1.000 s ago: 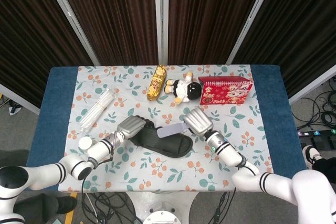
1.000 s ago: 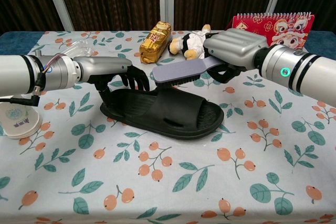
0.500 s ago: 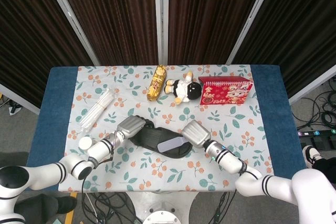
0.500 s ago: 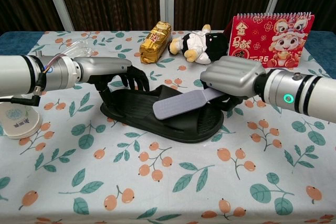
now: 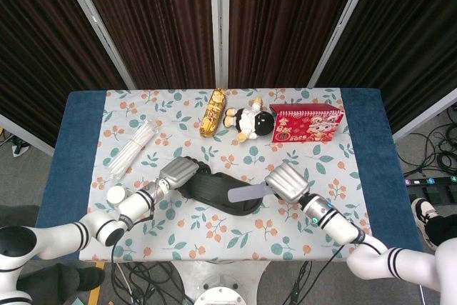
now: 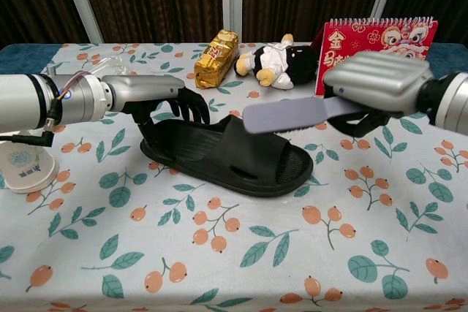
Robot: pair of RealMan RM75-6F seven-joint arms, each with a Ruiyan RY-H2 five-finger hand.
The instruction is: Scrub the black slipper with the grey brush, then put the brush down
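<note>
The left robot hand point(image 6: 157, 100) holds the heel end of the black slipper point(image 6: 227, 155), dark fingers curled down onto it and gripping, but that end is mostly visible; the left arm runs off the frame edge in the chest view. The right robot hand point(image 6: 376, 93) grips the handle of the grey brush point(image 6: 292, 115), and its fingers hide most of that handle. Half a second ago the brush lay flat on the slipper's strap; now it's lifted clear and pulled toward the right, hovering over the toe end. The slipper sits mid-counter on a leaf-and-berry cloth point(image 5: 235, 230), with a gold packet point(image 5: 212, 112), a plush toy point(image 5: 248, 122) and a red calendar point(image 5: 307, 123) behind it. Dark curtains point(image 5: 150, 19) hang at the back.
</note>
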